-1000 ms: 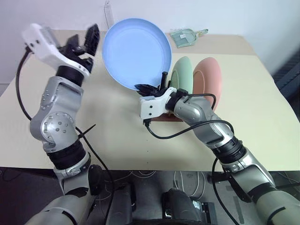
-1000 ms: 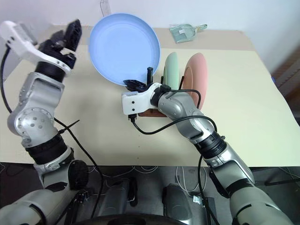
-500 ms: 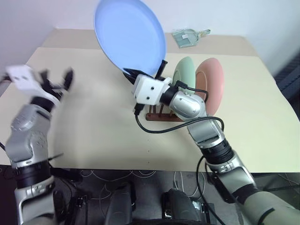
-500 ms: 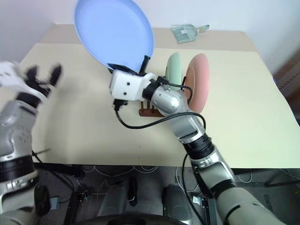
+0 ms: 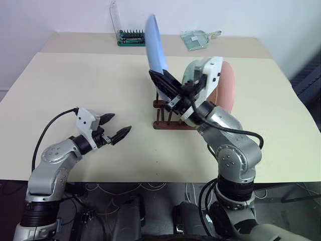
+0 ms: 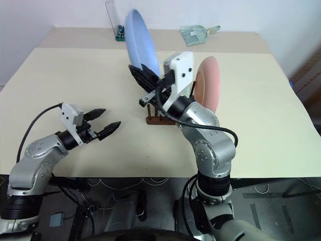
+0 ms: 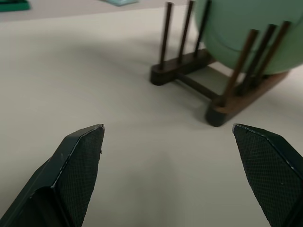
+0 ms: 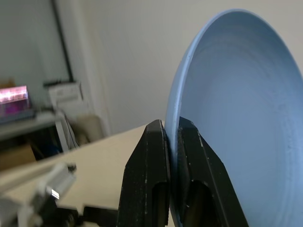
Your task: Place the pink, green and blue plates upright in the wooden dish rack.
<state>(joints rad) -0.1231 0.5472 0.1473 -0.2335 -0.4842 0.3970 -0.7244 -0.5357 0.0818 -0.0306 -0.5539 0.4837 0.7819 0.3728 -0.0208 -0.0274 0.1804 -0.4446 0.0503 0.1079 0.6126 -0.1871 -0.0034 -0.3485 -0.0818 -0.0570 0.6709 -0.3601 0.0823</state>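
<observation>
— Three plates are seen at one moment; where is each placed?

— The blue plate (image 5: 155, 50) is pinched by its rim between the pressed-together fingers of the right gripper (image 5: 161, 80), held edge-on and nearly upright above the wooden rack (image 5: 170, 118). The green plate (image 7: 246, 28) is stood between the rack's pegs, just behind that gripper, and the pink plate (image 6: 208, 83) is stood upright on the gripper's far right side, next to the green one.

— How is the other gripper held?

— The left gripper (image 5: 116, 126) is held low over the table (image 5: 90, 80), its two black fingers (image 7: 78, 165) spread wide with nothing between them. The rack is seen ahead of its fingertips, well apart from them, with bare pegs on the near side.

— What else is caught on the table?

— A green bit holder (image 5: 131, 37) with a clear lid raised is seen at the far edge, beyond the held plate, and a small pale green dustpan (image 5: 198, 39) is laid further right along that edge.
</observation>
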